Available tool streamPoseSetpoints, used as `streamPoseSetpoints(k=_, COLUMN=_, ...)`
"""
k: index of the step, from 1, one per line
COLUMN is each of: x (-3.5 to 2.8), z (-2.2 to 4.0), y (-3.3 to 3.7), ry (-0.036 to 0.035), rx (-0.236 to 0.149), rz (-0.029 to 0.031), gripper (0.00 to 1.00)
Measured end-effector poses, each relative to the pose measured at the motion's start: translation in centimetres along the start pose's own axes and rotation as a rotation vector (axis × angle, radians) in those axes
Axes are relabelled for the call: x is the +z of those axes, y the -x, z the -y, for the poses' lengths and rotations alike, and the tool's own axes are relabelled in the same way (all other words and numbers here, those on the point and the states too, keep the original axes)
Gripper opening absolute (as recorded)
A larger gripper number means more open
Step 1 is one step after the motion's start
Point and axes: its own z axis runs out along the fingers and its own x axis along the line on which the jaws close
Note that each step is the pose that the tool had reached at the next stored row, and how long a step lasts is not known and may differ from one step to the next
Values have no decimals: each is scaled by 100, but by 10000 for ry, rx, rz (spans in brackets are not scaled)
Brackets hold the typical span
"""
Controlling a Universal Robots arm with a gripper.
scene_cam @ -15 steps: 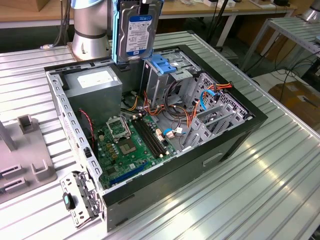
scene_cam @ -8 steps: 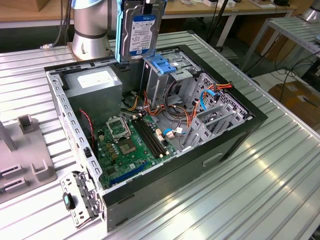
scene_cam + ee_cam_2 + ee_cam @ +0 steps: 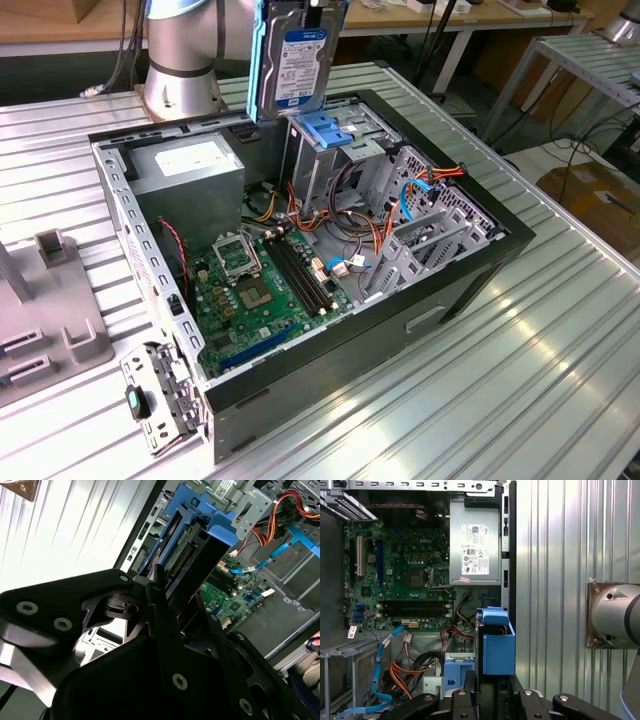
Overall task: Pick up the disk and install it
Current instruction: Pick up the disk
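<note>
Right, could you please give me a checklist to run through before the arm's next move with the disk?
1. Grip on the disk: ok, the gripper is shut on it, in the air.
2. Disk orientation: ok, upright, label facing the exterior view.
3. Computer case open: ok, side off, motherboard exposed.
4. Disk over the drive cage: ok, just above its top.
5. Cage slot free: cannot tell; a blue bracket sits at its top.
6. Orange cables clear of the disk: ok, apart.

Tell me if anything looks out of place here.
Nothing looks spilled or broken. The disk stands on edge in the air over the open computer case, clamped in the jaws, not yet in a bay.
</note>
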Motion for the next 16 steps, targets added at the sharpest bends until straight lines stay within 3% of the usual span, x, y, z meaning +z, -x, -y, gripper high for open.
streamPoseSetpoints(k=7, x=1, z=283, y=0, ry=0, rx=0, rz=0, gripper=35)
streamPoseSetpoints(k=10, x=1, z=336, y=0, ry=0, rx=0, rz=1, gripper=35)
streamPoseSetpoints(k=16, x=1, z=343, y=0, ry=0, rx=0, rz=0, gripper=35)
